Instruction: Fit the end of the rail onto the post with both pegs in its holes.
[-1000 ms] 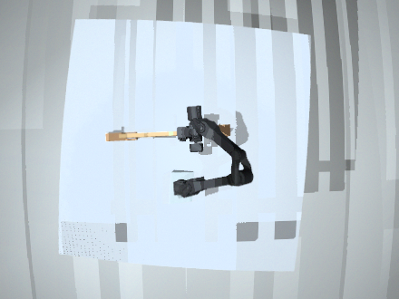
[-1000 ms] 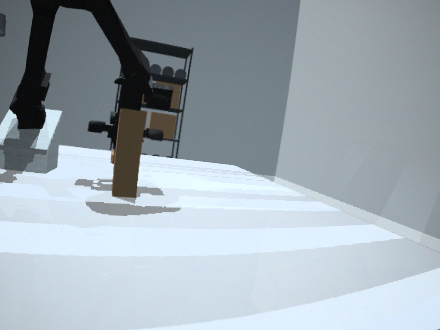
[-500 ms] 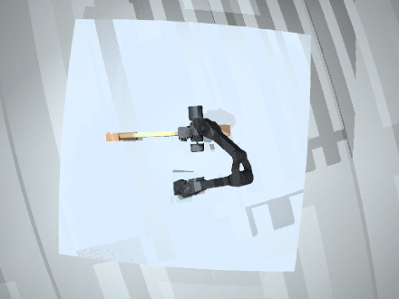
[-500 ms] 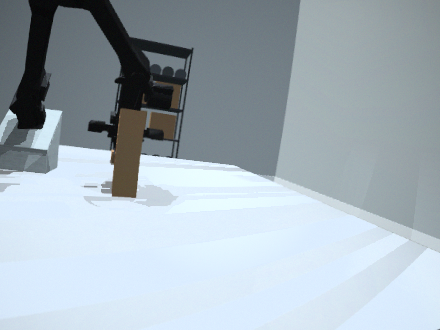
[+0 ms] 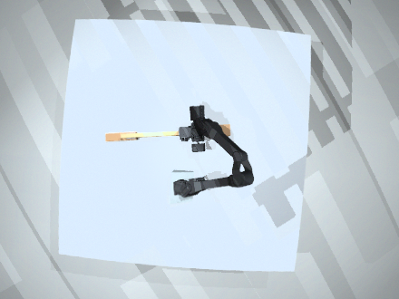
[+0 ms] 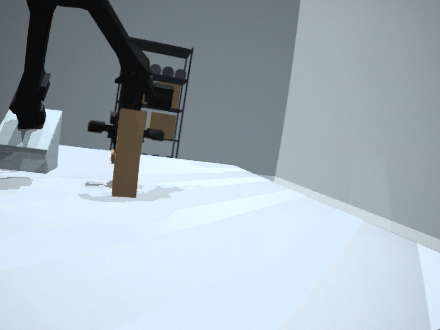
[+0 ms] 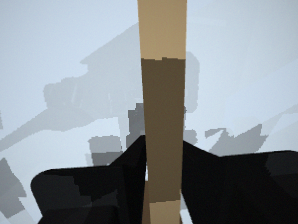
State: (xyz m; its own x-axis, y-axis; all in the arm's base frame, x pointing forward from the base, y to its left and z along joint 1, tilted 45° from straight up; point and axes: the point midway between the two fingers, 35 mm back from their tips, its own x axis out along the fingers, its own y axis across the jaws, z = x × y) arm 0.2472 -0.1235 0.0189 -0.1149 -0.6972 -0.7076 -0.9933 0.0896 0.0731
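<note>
post point(image 6: 125, 152) and rail point(image 5: 154, 134) block the tool point(image 5: 187, 134); open table point(image 5: 136, 217) alongside.

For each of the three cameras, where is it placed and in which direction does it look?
Top: overhead, looking straight down at the pale table; whole black arm shows.
Exterior: low at table level, facing the short wooden post; arm links show.
Wrist: on the arm, looking along the long wooden rail; the gripper is shut on it.
Top and wrist share the rail.
</note>
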